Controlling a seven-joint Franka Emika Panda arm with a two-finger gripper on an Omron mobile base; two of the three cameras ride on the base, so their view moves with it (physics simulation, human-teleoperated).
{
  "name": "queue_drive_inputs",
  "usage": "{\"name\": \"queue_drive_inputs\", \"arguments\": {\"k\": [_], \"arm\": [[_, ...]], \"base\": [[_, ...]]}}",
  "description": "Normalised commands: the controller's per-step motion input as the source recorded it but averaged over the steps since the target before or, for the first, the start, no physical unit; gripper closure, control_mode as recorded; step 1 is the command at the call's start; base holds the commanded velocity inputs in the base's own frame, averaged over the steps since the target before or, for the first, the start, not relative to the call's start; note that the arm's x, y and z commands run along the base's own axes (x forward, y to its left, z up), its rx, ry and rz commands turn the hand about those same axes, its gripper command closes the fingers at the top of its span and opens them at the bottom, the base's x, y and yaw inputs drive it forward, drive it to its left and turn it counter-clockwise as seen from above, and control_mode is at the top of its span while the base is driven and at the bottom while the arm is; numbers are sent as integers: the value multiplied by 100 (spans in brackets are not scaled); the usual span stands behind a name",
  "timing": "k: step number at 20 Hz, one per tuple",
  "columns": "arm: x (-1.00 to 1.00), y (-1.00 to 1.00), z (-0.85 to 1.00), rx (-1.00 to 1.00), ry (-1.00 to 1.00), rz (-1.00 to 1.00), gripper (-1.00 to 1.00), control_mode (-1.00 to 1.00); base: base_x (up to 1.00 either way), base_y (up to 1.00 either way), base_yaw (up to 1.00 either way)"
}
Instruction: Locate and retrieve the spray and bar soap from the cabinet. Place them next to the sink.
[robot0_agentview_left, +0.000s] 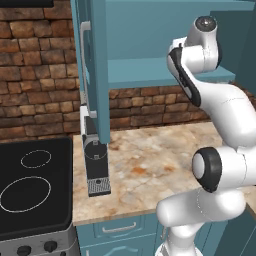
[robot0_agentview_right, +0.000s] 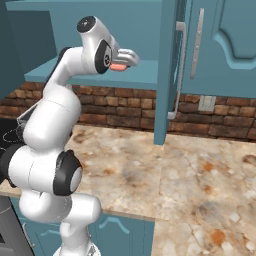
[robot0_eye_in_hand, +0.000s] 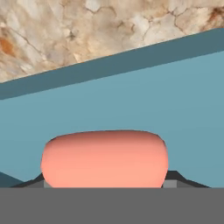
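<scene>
Right base view, upper centre: the gripper (robot0_agentview_right: 121, 64) reaches over the shelf (robot0_agentview_right: 135, 75) of the open teal wall cabinet (robot0_agentview_right: 125, 30), and the salmon-orange bar soap (robot0_agentview_right: 118, 67) shows just beneath the hand, between its fingers. Hand view, lower centre: the bar soap (robot0_eye_in_hand: 105, 158) lies flat and wide directly against the dark finger tips (robot0_eye_in_hand: 176, 176), which flank it on either side, so the gripper is closed on the soap. Behind the soap runs the pale teal shelf surface (robot0_eye_in_hand: 131, 100), with the marbled tabletop (robot0_eye_in_hand: 87, 30) across the top of the frame.

Left base view, upper right: the white arm (robot0_agentview_left: 220, 130) bends up into the cabinet interior (robot0_agentview_left: 150, 30). The cabinet door (robot0_agentview_left: 95, 65) stands open at centre left, its pale bar handle (robot0_agentview_left: 84, 65) facing the brick wall (robot0_agentview_left: 35, 75). A dark appliance (robot0_agentview_left: 96, 165) stands on the tabletop (robot0_agentview_left: 150, 170) below the door, and a black cooktop (robot0_agentview_left: 32, 185) occupies the lower left.

Right base view, right side: a second teal cabinet door (robot0_agentview_right: 220, 45) stays closed, with a wall outlet (robot0_agentview_right: 206, 103) beneath it.
</scene>
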Motion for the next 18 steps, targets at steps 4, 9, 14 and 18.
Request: {"name": "queue_drive_inputs", "arguments": {"k": [4,9,14,18], "arm": [[-68,0,1,2,-5,0,100,-100],[-92,0,5,1,-4,0,100,-100],[-100,3,8,1,0,0,100,-100],[-100,30,-1,2,1,0,100,-100]], "base": [[0,0,0],[0,0,0],[0,0,0],[0,0,0]]}}
